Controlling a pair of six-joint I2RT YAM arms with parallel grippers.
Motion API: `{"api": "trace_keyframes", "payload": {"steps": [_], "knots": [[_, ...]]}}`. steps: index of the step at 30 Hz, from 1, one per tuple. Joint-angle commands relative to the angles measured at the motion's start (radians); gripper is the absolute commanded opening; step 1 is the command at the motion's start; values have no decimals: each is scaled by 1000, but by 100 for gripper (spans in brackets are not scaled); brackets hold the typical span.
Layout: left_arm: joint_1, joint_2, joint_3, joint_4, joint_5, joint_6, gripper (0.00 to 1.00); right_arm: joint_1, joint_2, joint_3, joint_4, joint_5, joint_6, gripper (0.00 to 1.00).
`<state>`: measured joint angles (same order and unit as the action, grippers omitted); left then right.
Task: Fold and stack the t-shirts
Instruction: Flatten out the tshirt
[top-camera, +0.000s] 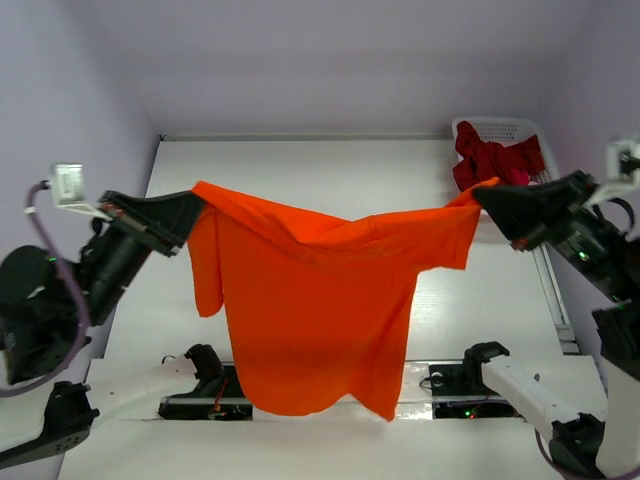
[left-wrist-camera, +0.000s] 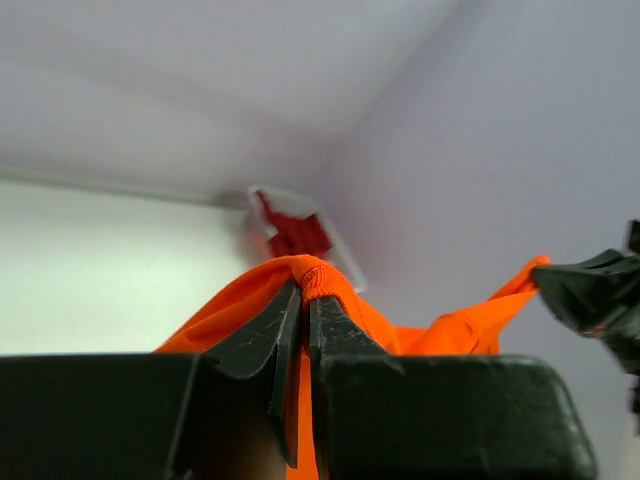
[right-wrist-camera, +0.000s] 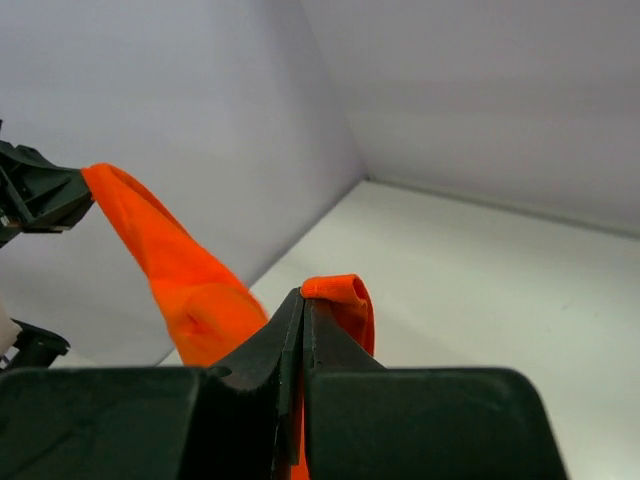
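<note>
Lettering, labels, brands, numbers, signs: none legible in any view. On the orange t-shirt (top-camera: 310, 320): plain cloth, no print showing. On the white basket (top-camera: 497, 124): no readable marking.

Orange-red t-shirt (top-camera: 320, 320): plain, short-sleeved; hung spread above tabletop (top-camera: 300, 165), pinched at both upper corners, top edge sagging mid-span, hem loose and uneven. Dark crimson t-shirts (top-camera: 490, 160): crumpled heap, pink bit showing, in white lattice basket (top-camera: 500, 125) at far right corner.
</note>
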<state>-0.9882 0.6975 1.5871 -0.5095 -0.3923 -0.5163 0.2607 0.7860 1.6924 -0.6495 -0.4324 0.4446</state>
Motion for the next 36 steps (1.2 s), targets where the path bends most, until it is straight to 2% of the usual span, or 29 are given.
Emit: {"api": "trace_keyframes", "payload": {"steps": [1, 8, 15, 18, 19, 21, 22, 23, 24, 26, 29, 33, 36], "knots": [[-1, 39, -76, 29, -126, -36, 0, -8, 10, -26, 77, -35, -9, 0], [-1, 114, -292, 74, -207, -115, 0, -8, 68, -95, 63, -48, -43, 0], [-1, 191, -384, 66, -252, -185, 0, -8, 130, -244, 103, -89, -75, 0], [-1, 195, -412, 69, -241, -198, 6, 1, 156, -289, 108, -71, -92, 0], [-1, 192, -418, 78, -237, -203, 15, 17, 163, -298, 116, -63, -90, 0], [-1, 186, -440, 89, -218, -208, 26, 46, 190, -321, 125, -52, -78, 0], [-1, 177, -447, 113, -209, -208, 41, 57, 196, -330, 143, -43, -63, 0], [-1, 168, -467, 129, -200, -208, 50, 67, 209, -348, 152, -40, -55, 0], [-1, 143, -483, 147, -179, -206, 73, 84, 216, -353, 160, -34, -50, 0], [-1, 110, -525, 222, -154, -186, 97, 135, 226, -355, 171, -2, -47, 0], [-1, 65, -544, 281, -117, -165, 99, 170, 255, -341, 172, 29, -50, 0], [-1, 114, -497, 238, -103, -159, 99, 233, 327, -318, 179, 44, -52, 0], [-1, 108, -495, 233, -92, -171, 99, 313, 441, -300, 186, 66, -58, 0]]}}
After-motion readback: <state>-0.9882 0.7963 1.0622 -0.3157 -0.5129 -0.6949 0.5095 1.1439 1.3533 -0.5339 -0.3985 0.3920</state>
